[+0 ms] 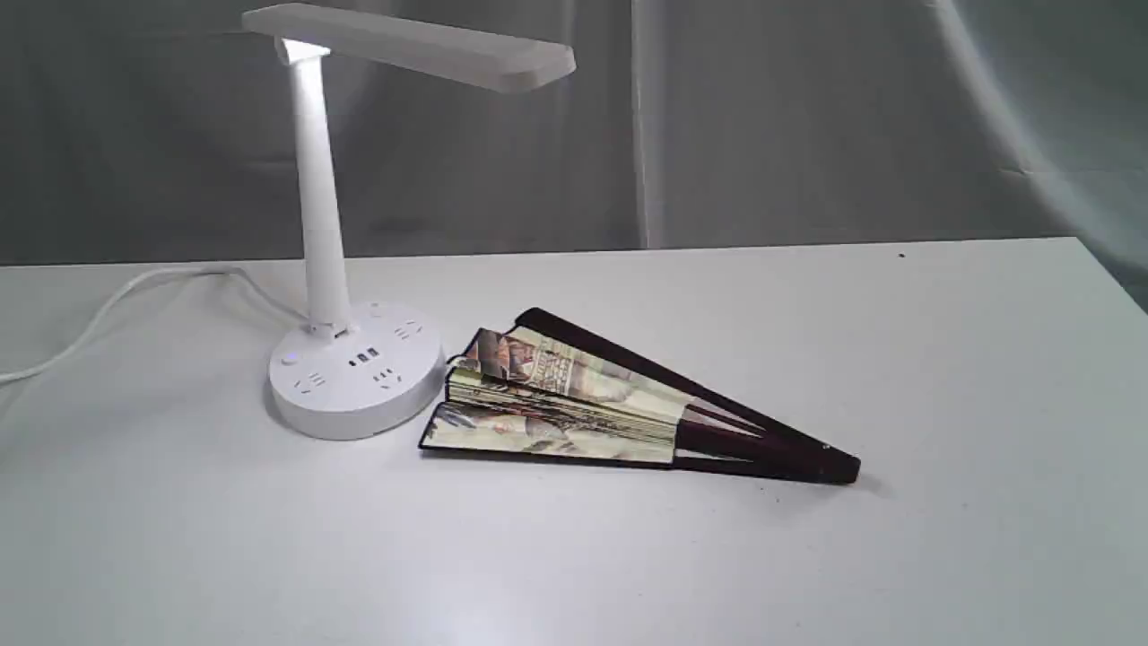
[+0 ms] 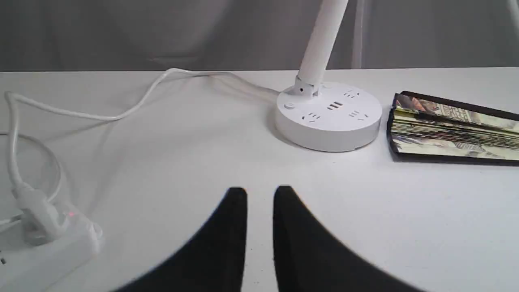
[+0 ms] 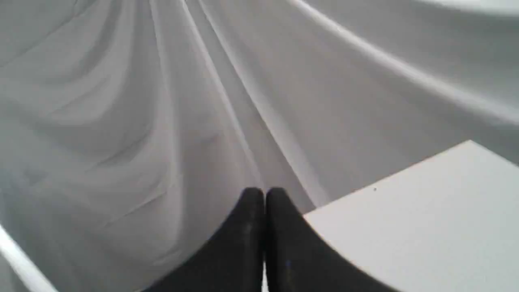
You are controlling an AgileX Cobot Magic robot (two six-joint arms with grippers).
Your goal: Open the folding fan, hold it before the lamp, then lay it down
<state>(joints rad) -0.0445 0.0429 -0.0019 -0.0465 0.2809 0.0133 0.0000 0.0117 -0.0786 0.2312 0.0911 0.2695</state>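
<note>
Maroon-ribbed fan lies partly spread on the table, just beside the lamp base. Left gripper fingers a bit apart, empty; right gripper fingers pressed together.

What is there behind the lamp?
A grey curtain hangs behind the lamp, past the table's far edge. The curtain strip directly behind the stem and head is covered.
</note>
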